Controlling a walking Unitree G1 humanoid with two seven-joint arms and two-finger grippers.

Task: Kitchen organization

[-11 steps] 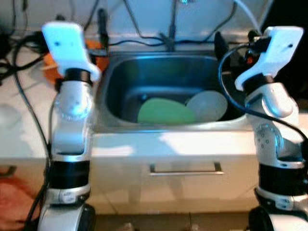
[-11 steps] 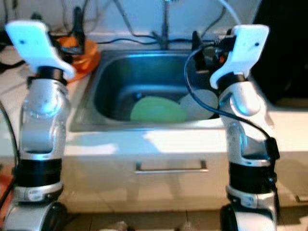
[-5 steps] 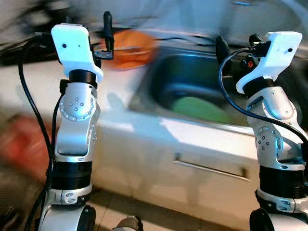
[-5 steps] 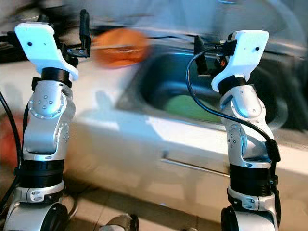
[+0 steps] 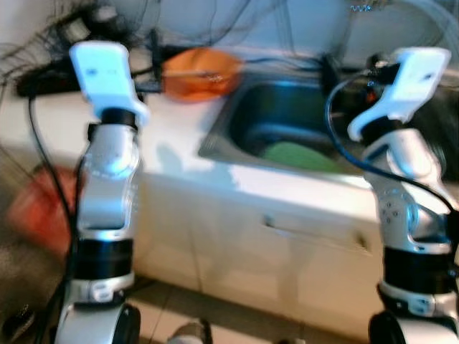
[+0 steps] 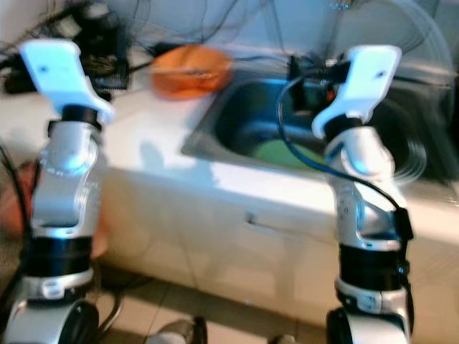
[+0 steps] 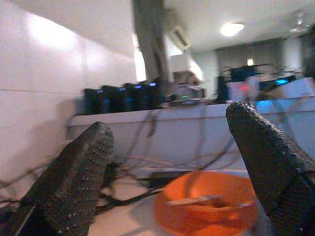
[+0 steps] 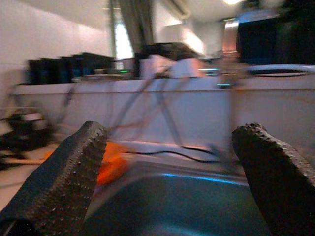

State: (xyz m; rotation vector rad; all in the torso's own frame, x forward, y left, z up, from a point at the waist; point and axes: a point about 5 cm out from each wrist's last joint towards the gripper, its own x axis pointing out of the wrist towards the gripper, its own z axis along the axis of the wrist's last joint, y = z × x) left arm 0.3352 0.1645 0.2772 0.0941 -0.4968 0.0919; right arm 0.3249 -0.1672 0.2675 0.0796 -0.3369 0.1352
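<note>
Sink [image 5: 237, 136] sits ahead of and below my right end effector [image 8: 170, 182], holding a green plate [image 5: 297, 155]. Orange bowl [image 7: 206, 209] on the bench [image 5: 172, 143] lies just beyond my left end effector [image 7: 170, 187], something thin inside, too blurred to identify. Both end effectors raised, fingers spread, empty.

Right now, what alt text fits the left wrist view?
The open left pincer frames an orange bowl on the white counter, with something thin lying in it. Behind it, black cables run along a wall.
</note>
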